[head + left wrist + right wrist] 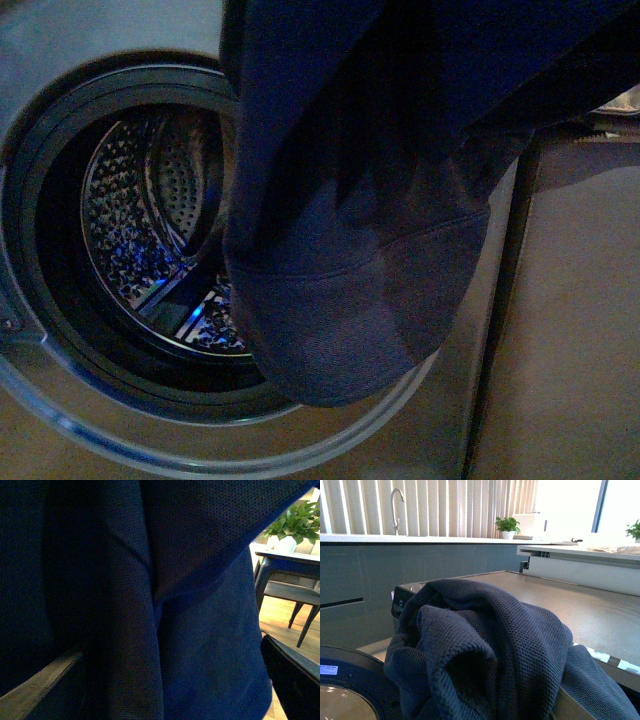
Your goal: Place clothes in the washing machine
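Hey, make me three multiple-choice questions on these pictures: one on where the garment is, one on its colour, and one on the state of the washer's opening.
1. In the front view, where is the garment?
A. Lying inside the drum
B. Hanging in front of the right side of the porthole
C. Spread on the floor

2. What colour is the garment?
A. Red
B. White
C. Dark navy blue

3. What state is the porthole of the washing machine in?
A. Open, with the drum showing
B. Shut behind its door
C. Taped over

Answers:
1 B: its folds hang across the opening's right part, outside the drum.
2 C: the knit looks dark blue in all three views.
3 A: the perforated steel shows directly, with nothing across it.
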Controlling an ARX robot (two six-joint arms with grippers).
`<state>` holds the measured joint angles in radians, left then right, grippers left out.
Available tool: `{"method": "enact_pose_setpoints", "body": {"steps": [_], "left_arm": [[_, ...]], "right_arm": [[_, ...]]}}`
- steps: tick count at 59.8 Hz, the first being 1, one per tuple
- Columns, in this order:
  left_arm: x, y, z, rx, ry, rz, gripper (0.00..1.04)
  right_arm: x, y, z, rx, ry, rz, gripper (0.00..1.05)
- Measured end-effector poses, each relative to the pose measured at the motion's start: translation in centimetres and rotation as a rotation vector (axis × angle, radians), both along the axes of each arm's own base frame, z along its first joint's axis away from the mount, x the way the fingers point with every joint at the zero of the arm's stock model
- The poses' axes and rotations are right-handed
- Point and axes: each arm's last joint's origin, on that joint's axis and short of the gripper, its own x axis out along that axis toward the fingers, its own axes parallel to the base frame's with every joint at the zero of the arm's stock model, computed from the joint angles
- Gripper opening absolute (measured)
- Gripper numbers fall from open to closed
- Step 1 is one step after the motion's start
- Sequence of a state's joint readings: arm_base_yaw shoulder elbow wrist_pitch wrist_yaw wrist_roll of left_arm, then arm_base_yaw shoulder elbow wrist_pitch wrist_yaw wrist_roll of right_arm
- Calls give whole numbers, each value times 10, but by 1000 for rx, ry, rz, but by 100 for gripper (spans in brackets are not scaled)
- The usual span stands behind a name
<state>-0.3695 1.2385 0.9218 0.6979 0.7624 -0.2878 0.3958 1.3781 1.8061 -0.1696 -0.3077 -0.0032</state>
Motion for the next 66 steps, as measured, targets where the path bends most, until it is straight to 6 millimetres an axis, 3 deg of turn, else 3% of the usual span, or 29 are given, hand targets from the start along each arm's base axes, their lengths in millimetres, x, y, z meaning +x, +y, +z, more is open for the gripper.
{"method": "enact_pose_setpoints", "body": {"steps": [18, 42, 54, 66], "left_arm": [[-6, -51, 25, -91, 8, 11, 98], [-6, -100, 31, -64, 82, 457, 98], [-1, -103, 35, -38, -119, 899, 98], [-8, -93, 48, -68, -339, 1102, 98]], "right_arm": [[0, 0, 0, 0, 0, -1, 11], [0, 0, 0, 0, 0, -5, 11], [0, 0, 0, 1, 0, -4, 11], [0, 0, 0, 1, -1, -3, 11]]}}
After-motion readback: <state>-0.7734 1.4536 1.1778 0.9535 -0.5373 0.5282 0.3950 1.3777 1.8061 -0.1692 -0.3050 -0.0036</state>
